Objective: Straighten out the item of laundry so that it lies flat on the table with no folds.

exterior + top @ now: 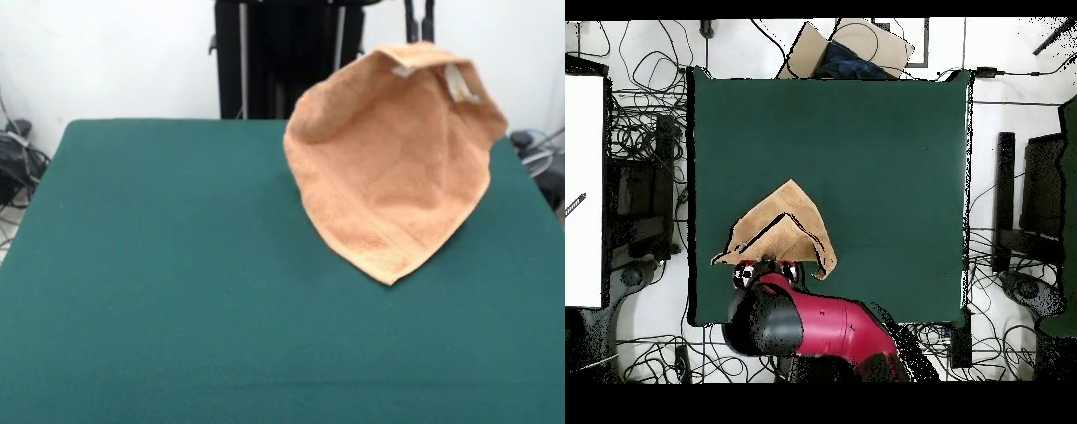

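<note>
Hanging at upper right of the front view, the peach towel dangles above our green desk, gripped by our hand.

No writing, brand, number or sign can be read anywhere in either view. The towel carries a small white label near its raised top edge in the front view, but whatever is printed on it is too small and blurred to make out.
</note>
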Tool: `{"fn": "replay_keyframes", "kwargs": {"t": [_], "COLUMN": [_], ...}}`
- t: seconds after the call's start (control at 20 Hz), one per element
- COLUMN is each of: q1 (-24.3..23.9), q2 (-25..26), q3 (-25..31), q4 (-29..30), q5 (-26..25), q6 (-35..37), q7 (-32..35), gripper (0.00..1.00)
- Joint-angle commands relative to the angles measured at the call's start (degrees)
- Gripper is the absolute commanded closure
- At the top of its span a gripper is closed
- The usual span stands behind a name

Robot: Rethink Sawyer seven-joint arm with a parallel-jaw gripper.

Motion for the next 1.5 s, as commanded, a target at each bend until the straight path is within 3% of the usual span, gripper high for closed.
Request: {"fn": "replay_keyframes", "kwargs": {"t": [0.05, 0.25, 0.3, 0.35, 0.55, 0.85, 1.15, 1.35, 1.5], "q1": [1.3, 1.1, -2.2, -4.6, -2.8, 0.8, -2.1, 0.7, 4.2], "q2": [-10.0, -10.2, -9.9, -9.1, -8.7, -7.7, -2.0, -3.1, -6.2], "q3": [2.3, 2.0, 7.3, 11.4, 8.1, 1.6, 7.2, 3.5, -2.8], "q4": [1.6, 2.5, 5.4, 6.9, 5.1, 2.6, 3.8, 1.8, -4.6], "q5": [6.3, 7.8, 10.3, 9.7, 6.8, 1.7, 4.7, 4.4, -2.8], "q6": [10.9, 11.5, 6.8, 2.2, 4.3, 5.5, 0.9, 4.5, 14.5], "q7": [5.6, 3.8, 0.4, 0.5, 0.3, 6.1, 5.5, 7.5, 11.2], "gripper": [1.0, 1.0, 1.0, 0.0, 0.0, 0.0, 0.0, 0.0, 0.0]}}
